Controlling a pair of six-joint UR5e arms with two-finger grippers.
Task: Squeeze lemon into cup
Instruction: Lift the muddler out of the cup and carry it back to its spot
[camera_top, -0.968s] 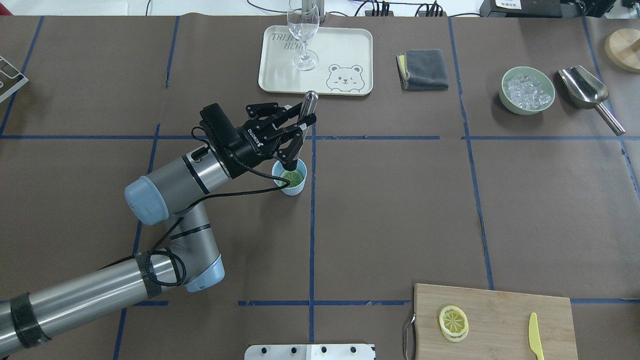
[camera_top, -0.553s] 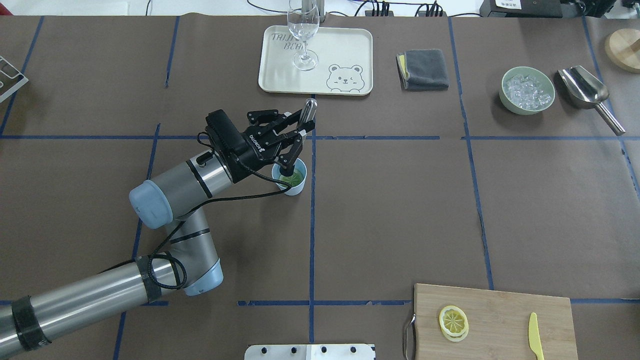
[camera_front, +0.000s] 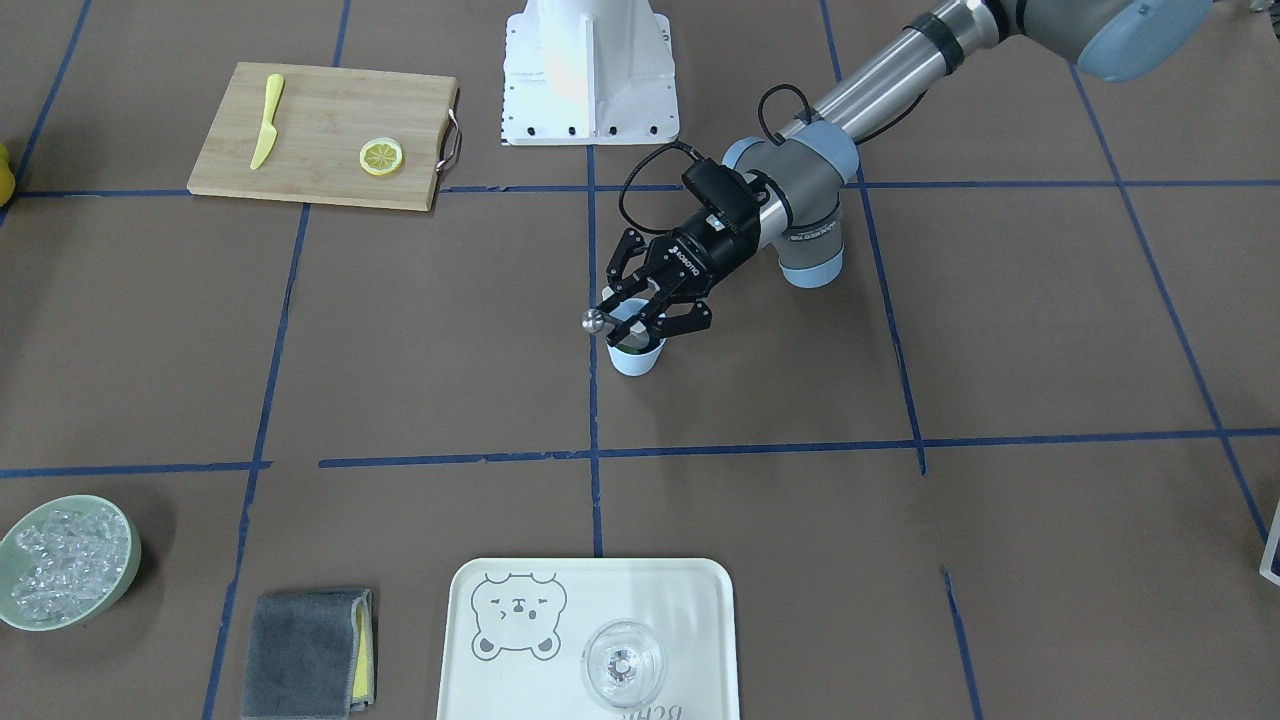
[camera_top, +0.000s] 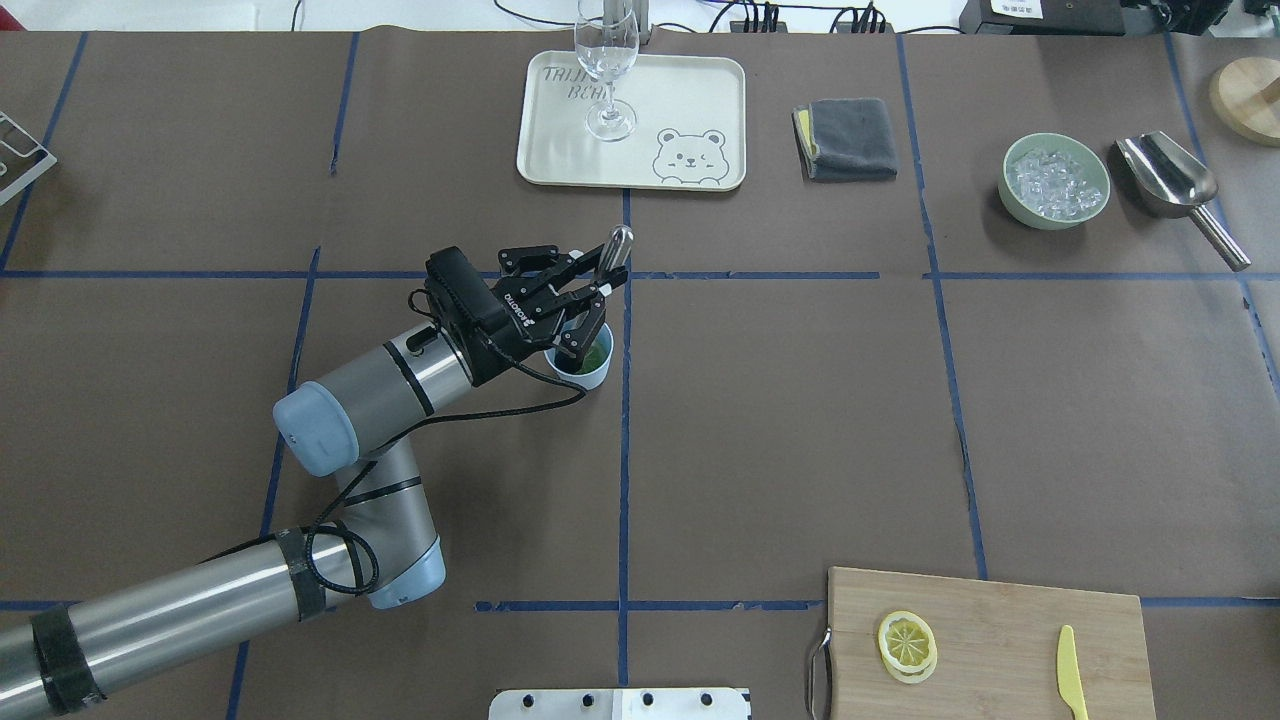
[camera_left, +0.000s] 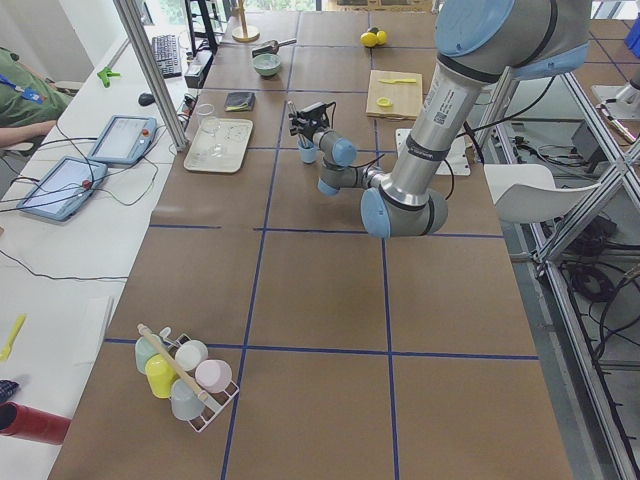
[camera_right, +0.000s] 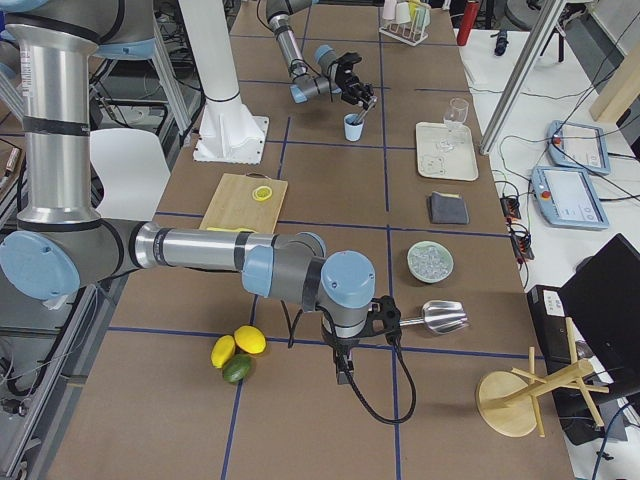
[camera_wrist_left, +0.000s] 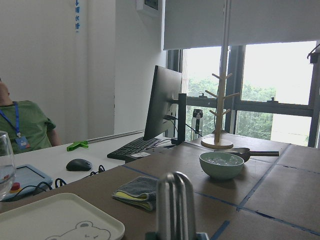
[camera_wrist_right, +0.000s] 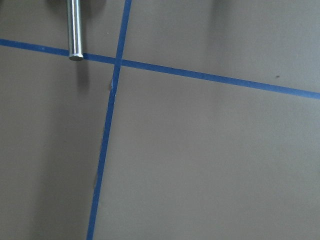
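One second on, the left gripper (camera_top: 592, 305) has sunk lower over the cup (camera_top: 597, 375). Its fingers are clamped on a steel rod (camera_top: 617, 248) whose lower end is inside the cup's mouth. The rod's rounded top sits closer to the cup than before. The fingers cover more of the opening, so the lemon slice (camera_top: 597, 355) in the cup shows only as a greenish-yellow sliver. The right gripper (camera_right: 344, 362) appears only in a side view, far from the cup near a metal scoop (camera_top: 1170, 178), and it stands fully open.

Brown paper crossed with blue tape covers the table (camera_top: 800, 420). Beyond the cup lies a bear-printed tray (camera_top: 690, 100) carrying a wine glass (camera_top: 608, 70). Further right are a grey cloth (camera_top: 850, 138) and a green bowl of ice (camera_top: 1052, 221). Robot-side and right of the cup, a cutting board (camera_top: 1000, 640) bears a second slice (camera_top: 908, 645) and a yellow knife (camera_top: 1070, 685). Past the table stand a white desk (camera_left: 100, 260), a monitor (camera_wrist_left: 162, 107) and windows (camera_wrist_left: 270, 85).
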